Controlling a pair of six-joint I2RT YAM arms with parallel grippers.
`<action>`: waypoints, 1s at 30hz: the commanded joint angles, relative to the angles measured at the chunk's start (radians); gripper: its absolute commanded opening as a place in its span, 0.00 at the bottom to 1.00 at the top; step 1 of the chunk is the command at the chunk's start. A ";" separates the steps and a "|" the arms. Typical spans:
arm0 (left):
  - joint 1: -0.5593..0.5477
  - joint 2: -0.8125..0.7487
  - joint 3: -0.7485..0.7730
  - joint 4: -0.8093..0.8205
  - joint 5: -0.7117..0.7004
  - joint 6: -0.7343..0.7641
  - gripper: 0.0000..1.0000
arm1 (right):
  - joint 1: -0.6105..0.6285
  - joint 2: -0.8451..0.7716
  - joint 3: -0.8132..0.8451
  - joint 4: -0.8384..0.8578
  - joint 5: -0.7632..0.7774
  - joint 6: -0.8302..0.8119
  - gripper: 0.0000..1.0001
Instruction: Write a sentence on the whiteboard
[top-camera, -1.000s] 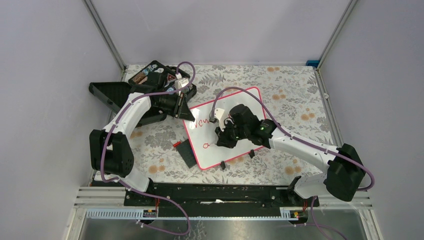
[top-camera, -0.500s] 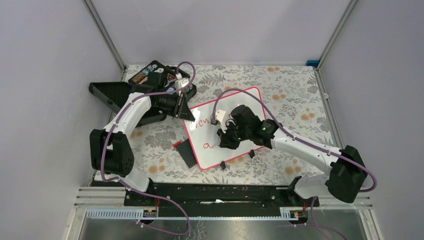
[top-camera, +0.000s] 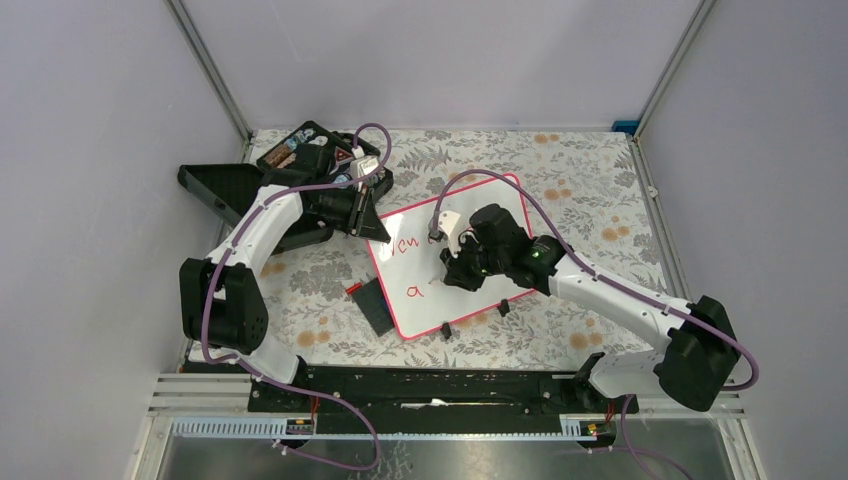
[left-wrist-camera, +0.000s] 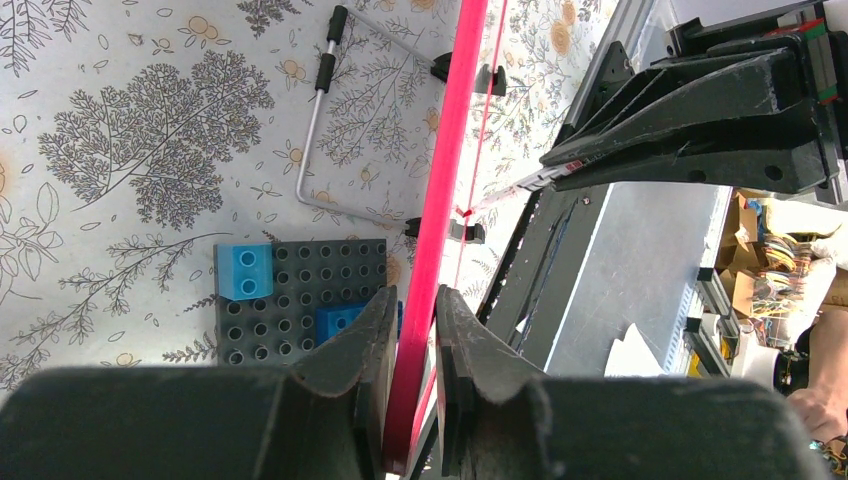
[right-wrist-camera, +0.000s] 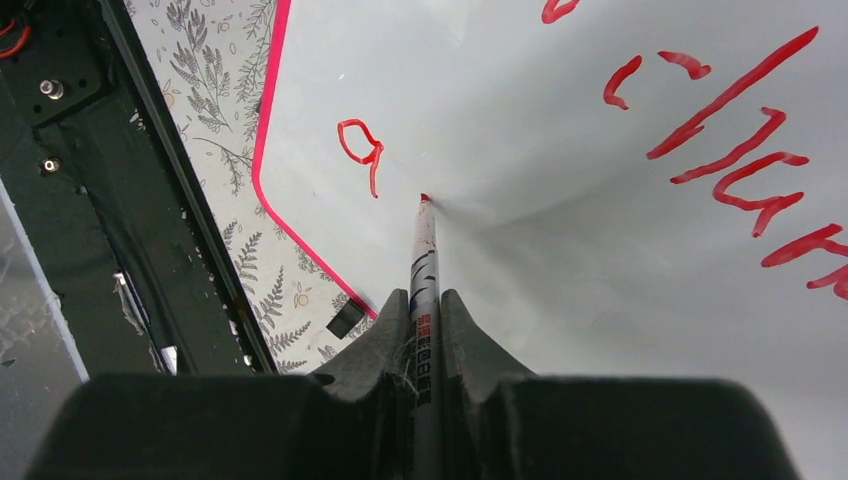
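The whiteboard (top-camera: 425, 312) lies tilted on the floral table and fills the right wrist view (right-wrist-camera: 560, 250). My left gripper (top-camera: 372, 228) is shut on its pink frame (left-wrist-camera: 440, 200) at the far left corner, one jaw on each side of the edge (left-wrist-camera: 412, 320). My right gripper (top-camera: 457, 272) is shut on a marker (right-wrist-camera: 422, 250) held over the board's middle. The marker tip rests on the board just right of a red "a" (right-wrist-camera: 360, 150). The sentence shows as red upper-line words (right-wrist-camera: 740, 150), partly hidden by my arm in the top view (top-camera: 405, 245), and the "a" (top-camera: 415, 291) below.
A dark grey plate with blue blocks (top-camera: 372, 305) lies against the board's near left edge and shows in the left wrist view (left-wrist-camera: 300, 300). A black tray of parts (top-camera: 325, 150) and a black box (top-camera: 215, 185) stand far left. A wire stand (left-wrist-camera: 310, 150) lies under the board.
My right gripper has moved a little right and away from me with the marker. The left gripper and the board have not moved.
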 joint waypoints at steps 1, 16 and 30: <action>-0.020 0.025 -0.009 0.018 -0.117 0.041 0.00 | -0.008 0.028 0.042 0.040 0.024 0.000 0.00; -0.020 0.034 -0.007 0.017 -0.115 0.043 0.00 | -0.010 0.014 0.003 -0.004 -0.007 -0.027 0.00; -0.022 0.032 -0.007 0.018 -0.121 0.041 0.00 | -0.009 0.003 -0.009 -0.030 -0.003 -0.050 0.00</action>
